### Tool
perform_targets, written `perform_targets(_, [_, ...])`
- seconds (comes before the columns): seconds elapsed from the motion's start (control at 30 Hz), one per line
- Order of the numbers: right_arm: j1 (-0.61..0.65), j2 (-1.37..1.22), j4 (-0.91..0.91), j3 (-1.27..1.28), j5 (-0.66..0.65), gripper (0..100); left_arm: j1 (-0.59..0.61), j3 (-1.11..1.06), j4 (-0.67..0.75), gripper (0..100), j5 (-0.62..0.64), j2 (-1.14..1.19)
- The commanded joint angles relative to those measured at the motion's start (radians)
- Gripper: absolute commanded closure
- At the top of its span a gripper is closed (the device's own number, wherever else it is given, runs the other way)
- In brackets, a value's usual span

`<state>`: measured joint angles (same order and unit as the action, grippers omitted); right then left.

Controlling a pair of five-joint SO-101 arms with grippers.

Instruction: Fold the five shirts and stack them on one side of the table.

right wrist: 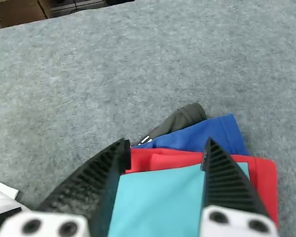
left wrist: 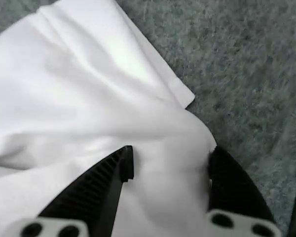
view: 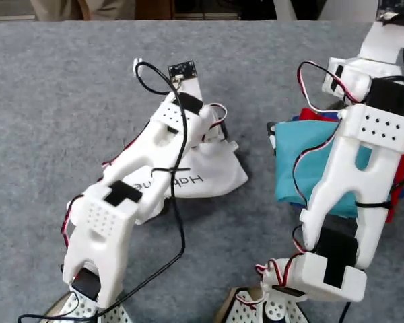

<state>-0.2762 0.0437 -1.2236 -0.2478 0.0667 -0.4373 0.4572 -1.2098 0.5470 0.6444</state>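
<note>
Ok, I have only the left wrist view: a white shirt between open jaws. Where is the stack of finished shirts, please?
Observer: In the high view it is on the right side of the table, under the right arm. A teal shirt lies on top.
Operator: And what is under it?
Observer: A red shirt, then a blue shirt, then a dark shirt at the bottom.
Operator: Does the right gripper hold something?
Observer: No. The right gripper is over the teal shirt, jaws open and empty.
</note>
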Motion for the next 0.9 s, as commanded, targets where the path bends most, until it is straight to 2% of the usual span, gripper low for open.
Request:
perform_targets(0.0, [-0.015, 0.002, 0.025, -0.048, 0.009, 76.4, 0.002, 0.181, -0.084, 91, 0.008, 0.036])
perform_targets(0.1, [-0.012, 0.002, 0.025, -0.048, 0.011, 76.4, 0.023, 0.282, -0.16, 98, 0.008, 0.068])
perform_targets(0.3, [-0.01, 0.002, 0.025, -0.047, 0.014, 76.4, 0.026, 0.411, -0.281, 98, 0.009, 0.093])
perform_targets(0.5, [-0.008, 0.002, 0.025, -0.044, 0.014, 76.4, 0.055, 0.43, -0.342, 98, 0.009, 0.082])
perform_targets(0.73, [0.008, 0.002, 0.025, -0.041, 0.014, 76.4, 0.203, 0.649, -0.531, 98, 0.0, 0.082])
perform_targets(0.87, [0.044, 0.002, 0.017, -0.038, 0.014, 76.4, 0.308, 0.761, -0.551, 98, -0.081, 0.073])
